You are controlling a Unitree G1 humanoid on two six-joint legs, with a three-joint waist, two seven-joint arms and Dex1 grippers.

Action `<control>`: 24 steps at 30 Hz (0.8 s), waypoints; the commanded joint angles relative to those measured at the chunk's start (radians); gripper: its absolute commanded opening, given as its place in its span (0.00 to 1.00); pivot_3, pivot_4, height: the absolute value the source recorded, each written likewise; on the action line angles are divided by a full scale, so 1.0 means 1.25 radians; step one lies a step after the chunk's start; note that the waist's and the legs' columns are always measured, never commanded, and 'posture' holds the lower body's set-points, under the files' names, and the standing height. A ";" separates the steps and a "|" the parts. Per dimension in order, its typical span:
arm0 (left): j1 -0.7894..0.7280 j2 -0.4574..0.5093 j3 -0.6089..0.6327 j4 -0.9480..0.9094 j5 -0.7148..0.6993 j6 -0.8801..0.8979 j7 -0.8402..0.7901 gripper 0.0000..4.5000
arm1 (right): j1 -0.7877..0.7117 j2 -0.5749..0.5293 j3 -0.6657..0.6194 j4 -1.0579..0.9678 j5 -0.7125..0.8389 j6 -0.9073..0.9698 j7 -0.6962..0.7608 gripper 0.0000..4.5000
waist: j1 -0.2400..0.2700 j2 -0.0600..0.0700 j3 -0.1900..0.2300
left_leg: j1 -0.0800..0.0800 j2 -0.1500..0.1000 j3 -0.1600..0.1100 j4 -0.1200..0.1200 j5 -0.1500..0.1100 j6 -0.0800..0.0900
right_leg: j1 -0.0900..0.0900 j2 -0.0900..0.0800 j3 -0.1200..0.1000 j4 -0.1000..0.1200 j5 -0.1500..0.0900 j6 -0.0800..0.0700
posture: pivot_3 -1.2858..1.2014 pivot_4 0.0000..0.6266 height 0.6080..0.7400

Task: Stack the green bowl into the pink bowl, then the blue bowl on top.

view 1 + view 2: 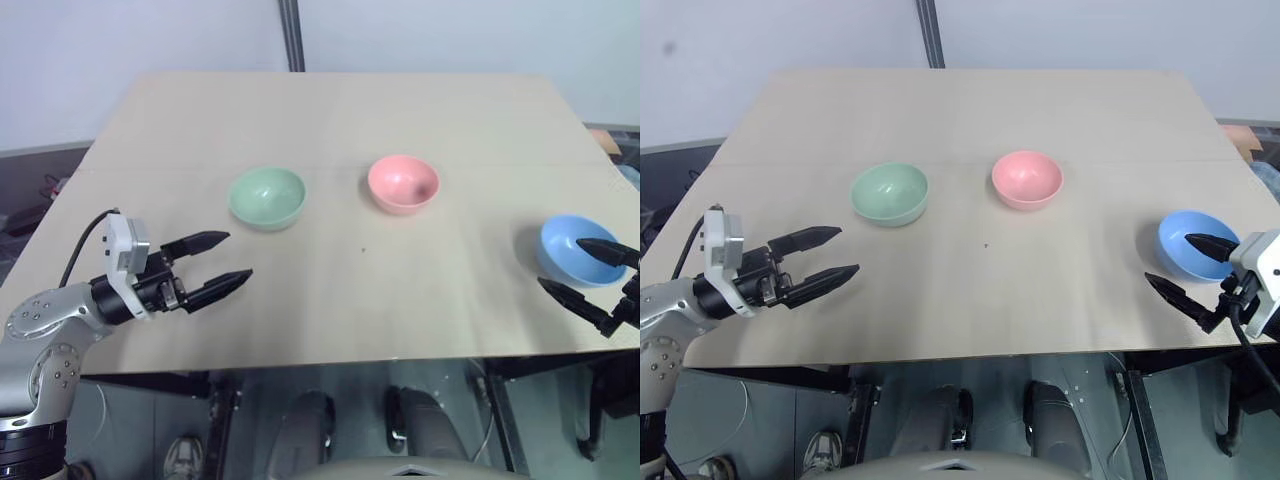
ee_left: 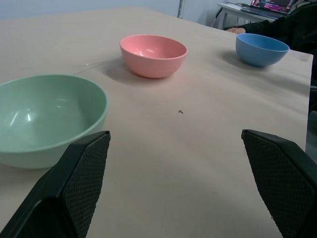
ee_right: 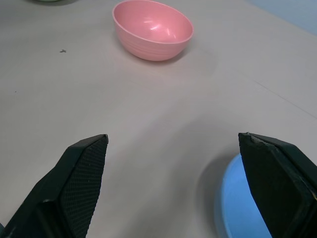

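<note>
Left gripper (image 1: 229, 259) was wide open, empty, hovering over the near left part of the table (image 1: 330, 130), fingers roughly level and pointing across toward the middle. Nothing sat between the fingers (image 2: 79, 183); in the left wrist view the two pads framed bare tabletop. Green bowl (image 1: 266, 196) sat just beyond that gripper and a bit toward the centre, upright, empty, not touching either finger; in the wrist view it sat right beside one pad. Pink bowl (image 1: 403, 183) was further out along the same line, past the green one, upright and empty, clear gap between the two. A small dark speck (image 1: 363, 250) marked the tabletop on the near side of the gap between green and pink. Right gripper (image 1: 1189, 262) was also wide open and held nothing, over the near right edge of the table, fingers angled slightly down and pointing in toward the centre. Blue bowl (image 1: 1196, 243) sat right at that gripper, upright: the far finger overlapped its rim in the head views, the near finger was on the table side of it, and I couldn't tell whether either actually touched. In the right wrist view the bowl's rim showed beside one pad (image 3: 277, 173), with the pink bowl well ahead of the gripper. All three bowls stood separate on the table, none stacked.
</note>
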 commanded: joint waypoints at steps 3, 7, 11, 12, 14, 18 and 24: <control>-0.045 0.002 0.017 -0.012 -0.033 -0.002 -0.010 1.00 | -0.029 0.006 0.004 -0.040 -0.002 0.017 -0.048 0.98 | 0.000 0.000 0.000 | 0.000 0.000 0.000 0.000 0.000 0.000 | 0.000 0.000 0.000 0.000 0.000 0.000 | 0.52 0.24 1.00; -0.081 -0.006 0.002 -0.013 -0.047 0.008 -0.010 1.00 | -0.042 0.017 0.035 -0.055 -0.022 0.028 -0.085 0.98 | 0.000 0.000 0.000 | 0.000 0.000 0.000 0.000 0.000 0.000 | 0.000 0.000 0.000 0.000 0.000 0.000 | 0.52 0.24 1.00; -0.110 -0.022 -0.013 -0.007 -0.045 0.001 -0.007 1.00 | -0.098 0.025 0.109 -0.059 -0.057 0.044 -0.142 0.98 | -0.002 0.000 0.000 | 0.000 0.000 0.000 0.000 0.000 0.000 | 0.000 0.000 0.000 0.000 0.000 0.000 | 0.52 0.24 1.00; -0.116 -0.028 -0.013 -0.005 -0.049 0.005 -0.003 1.00 | -0.123 0.025 0.136 -0.054 -0.068 0.051 -0.156 0.98 | -0.003 0.000 0.000 | 0.000 0.000 0.001 0.000 0.000 0.000 | 0.000 0.001 0.000 0.000 0.000 0.000 | 0.52 0.24 1.00; -0.122 -0.048 -0.018 -0.009 -0.052 0.008 0.014 1.00 | -0.220 0.024 0.228 -0.024 -0.083 0.059 -0.154 0.98 | -0.005 0.001 0.000 | 0.001 0.000 0.001 0.000 0.000 0.000 | 0.000 0.001 0.001 0.000 0.000 0.000 | 0.52 0.24 1.00; -0.116 -0.069 -0.016 -0.025 -0.049 0.004 0.036 1.00 | -0.405 0.051 0.378 0.046 -0.130 0.027 -0.131 0.98 | -0.013 0.001 0.001 | 0.001 0.000 0.001 0.000 0.000 0.000 | 0.000 0.002 0.001 0.001 0.000 0.000 | 0.52 0.24 1.00; -0.079 -0.074 -0.014 -0.045 -0.048 -0.019 0.006 1.00 | -0.623 0.134 0.596 0.238 -0.275 -0.074 -0.090 0.98 | -0.019 0.000 0.001 | -0.001 0.000 0.001 0.000 0.000 0.000 | -0.001 0.002 0.001 -0.001 0.002 -0.003 | 0.52 0.24 1.00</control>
